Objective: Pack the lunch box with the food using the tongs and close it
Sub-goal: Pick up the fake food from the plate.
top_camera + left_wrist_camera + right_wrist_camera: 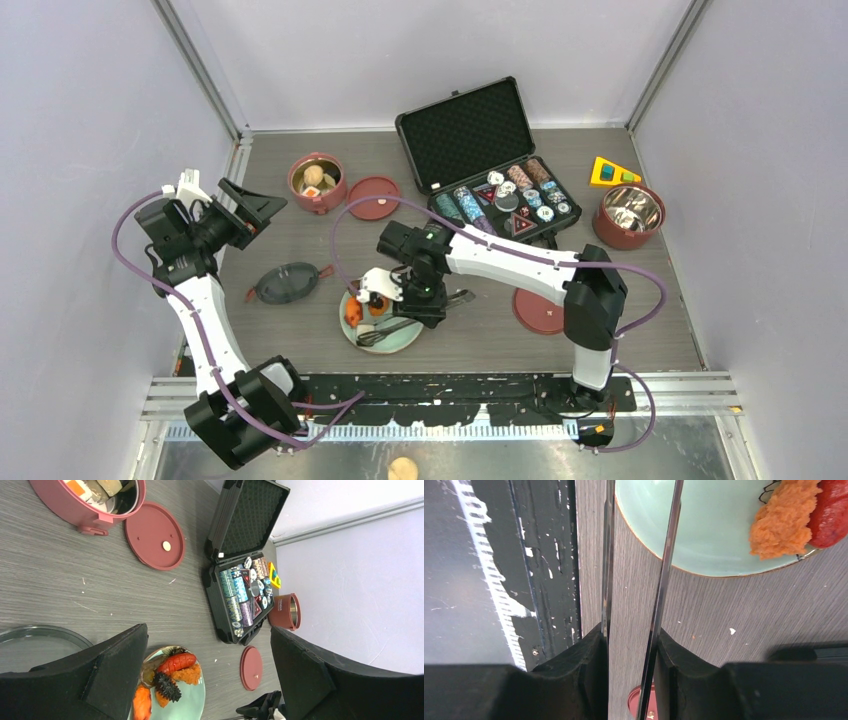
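Holding the tongs point(665, 570), the right claw point(629, 635) faced unpacked food point(781, 522) on the plate point(704, 520); lunch box point(318, 206) part-filled, unlidded; left claw point(209, 650) stood wide.

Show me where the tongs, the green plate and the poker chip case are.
tongs point(666, 555), right wrist view, on one silver arm.
green plate point(714, 530), right wrist view, on its bare surface.
poker chip case point(465, 135), top external view, on the open lid's foam.
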Controlling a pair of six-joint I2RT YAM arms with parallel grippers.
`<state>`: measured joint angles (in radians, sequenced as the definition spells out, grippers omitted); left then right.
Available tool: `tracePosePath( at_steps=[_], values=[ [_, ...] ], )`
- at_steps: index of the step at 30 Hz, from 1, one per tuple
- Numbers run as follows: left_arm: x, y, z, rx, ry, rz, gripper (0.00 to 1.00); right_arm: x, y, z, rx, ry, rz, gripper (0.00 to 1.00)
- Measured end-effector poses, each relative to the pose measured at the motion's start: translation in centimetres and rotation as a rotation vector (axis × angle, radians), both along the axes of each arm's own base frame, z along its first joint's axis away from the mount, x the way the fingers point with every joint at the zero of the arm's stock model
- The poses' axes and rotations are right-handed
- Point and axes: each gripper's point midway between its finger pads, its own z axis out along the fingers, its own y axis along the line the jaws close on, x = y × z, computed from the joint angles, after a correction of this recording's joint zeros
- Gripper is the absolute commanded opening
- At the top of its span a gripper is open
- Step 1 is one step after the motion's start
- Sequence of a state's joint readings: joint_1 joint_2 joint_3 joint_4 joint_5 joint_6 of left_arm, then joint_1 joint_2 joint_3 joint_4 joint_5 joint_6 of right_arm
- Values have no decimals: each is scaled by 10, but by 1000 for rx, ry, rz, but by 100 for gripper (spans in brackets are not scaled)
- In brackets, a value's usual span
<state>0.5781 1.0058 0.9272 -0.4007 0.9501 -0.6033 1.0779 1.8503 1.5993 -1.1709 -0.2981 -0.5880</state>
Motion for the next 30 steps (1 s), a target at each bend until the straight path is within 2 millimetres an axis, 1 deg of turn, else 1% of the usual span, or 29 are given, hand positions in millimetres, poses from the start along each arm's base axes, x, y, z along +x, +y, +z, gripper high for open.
tracePosePath(
  at_steps=[3, 5, 6, 8, 10, 13, 16, 18, 20, 22, 25, 27, 29, 30],
  values=[
    [0, -1, 0, -2, -1, -3, 94, 3, 3, 11, 30, 10, -23, 28],
    [0, -1, 0, -4, 0, -4, 95, 9, 6, 25, 73, 18, -48, 28],
    [0, -1, 0, -5, 0, -4, 95, 13, 7, 32, 92, 19, -61, 28],
    [-1, -2, 1, -10, 0, -6, 95, 27, 11, 50, 151, 19, -113, 27],
    [-1, -2, 2, -16, 1, -7, 95, 48, 14, 66, 217, 9, -193, 26],
    [0, -2, 2, -16, -2, -6, 95, 90, 18, 86, 314, -34, -338, 25],
    [0, -2, 3, -15, -4, -7, 95, 132, 19, 101, 380, -97, -477, 25],
    [0, -2, 3, -14, -5, -6, 95, 157, 24, 111, 418, -137, -541, 24],
    [0, -1, 4, -12, -9, -7, 95, 183, 39, 118, 463, -178, -588, 25],
    [1, -1, 5, -12, -15, -7, 95, 205, 55, 119, 497, -203, -619, 25],
    [2, -1, 7, -9, -24, -7, 95, 228, 78, 107, 515, -203, -654, 25],
    [3, -1, 8, -6, -30, -7, 95, 242, 91, 95, 518, -197, -676, 25],
    [3, 0, 9, -9, -33, -6, 95, 255, 103, 77, 512, -188, -697, 25],
    [3, -1, 9, -11, -33, -6, 95, 259, 107, 70, 509, -183, -705, 25]
  ],
)
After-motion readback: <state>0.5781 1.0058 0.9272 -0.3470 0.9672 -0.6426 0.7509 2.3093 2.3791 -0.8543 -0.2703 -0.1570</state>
